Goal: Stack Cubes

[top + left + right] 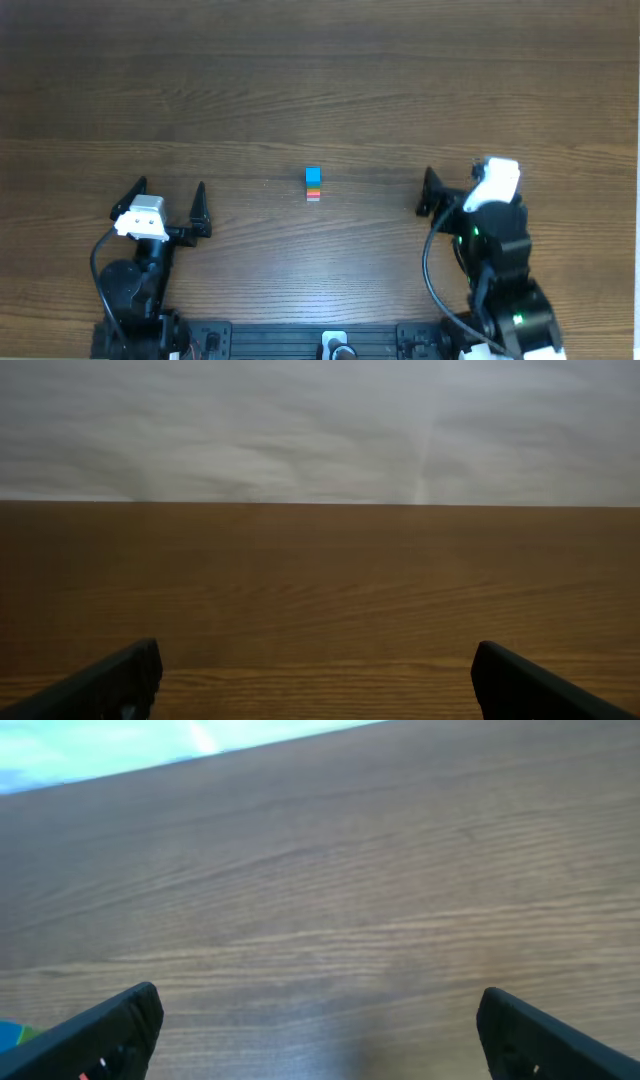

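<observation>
The left gripper [168,192] stood at the left of the wooden table [320,80], its fingers wide apart. The stack of cubes [313,184], blue on top, stood in the middle, well apart from both grippers. The right gripper [455,185] was spread open too.

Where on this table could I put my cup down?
The whole far half of the brown wooden table, beyond the small stack of coloured cubes, is bare. So are the strips between the stack and the open left gripper, and between it and the open right gripper. The near edge is crowded by arm bases.
</observation>
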Robot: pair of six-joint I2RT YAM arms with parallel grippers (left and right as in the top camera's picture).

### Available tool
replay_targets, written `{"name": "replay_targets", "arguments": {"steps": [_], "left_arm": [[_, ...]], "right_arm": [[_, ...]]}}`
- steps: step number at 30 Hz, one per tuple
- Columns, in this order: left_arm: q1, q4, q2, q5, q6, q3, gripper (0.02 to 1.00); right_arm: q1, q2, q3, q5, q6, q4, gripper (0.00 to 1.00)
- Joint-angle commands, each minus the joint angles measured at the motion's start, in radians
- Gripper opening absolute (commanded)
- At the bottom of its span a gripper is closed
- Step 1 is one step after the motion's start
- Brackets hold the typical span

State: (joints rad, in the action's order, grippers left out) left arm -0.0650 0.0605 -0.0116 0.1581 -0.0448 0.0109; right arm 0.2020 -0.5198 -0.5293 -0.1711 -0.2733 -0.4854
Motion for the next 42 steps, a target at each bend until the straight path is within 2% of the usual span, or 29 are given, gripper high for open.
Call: {"name": "replay_targets", "arguments": {"steps": [1, 5, 10, 13, 20, 42], "left_arm": [[-0.005, 0.0, 0.006, 0.009, 0.014, -0.005, 0.998], [-0.005, 0.0, 0.006, 0.009, 0.014, -0.005, 1.0], [-0.005, 0.0, 0.006, 0.009, 0.014, -0.005, 1.0], [-0.005, 0.0, 0.006, 0.009, 0.014, -0.005, 1.0], [-0.005, 0.0, 0.006, 0.009, 0.014, -0.005, 0.998], [-0.005, 0.0, 0.006, 0.009, 0.014, -0.005, 1.0]], "right_arm": [[-0.055, 0.145, 0.143, 0.141, 0.066, 0.063, 0.993], [-0.113, 0.291, 0.256, 0.151, 0.069, 0.101, 0.991], [-0.217, 0.499, 0.349, 0.264, 0.148, 0.1, 0.993], [-0.254, 0.505, 0.375, 0.279, 0.172, 0.123, 0.993], [-0.26, 0.514, 0.441, 0.279, 0.23, 0.198, 0.991], [-0.26, 0.514, 0.443, 0.283, 0.23, 0.205, 0.991]]}}
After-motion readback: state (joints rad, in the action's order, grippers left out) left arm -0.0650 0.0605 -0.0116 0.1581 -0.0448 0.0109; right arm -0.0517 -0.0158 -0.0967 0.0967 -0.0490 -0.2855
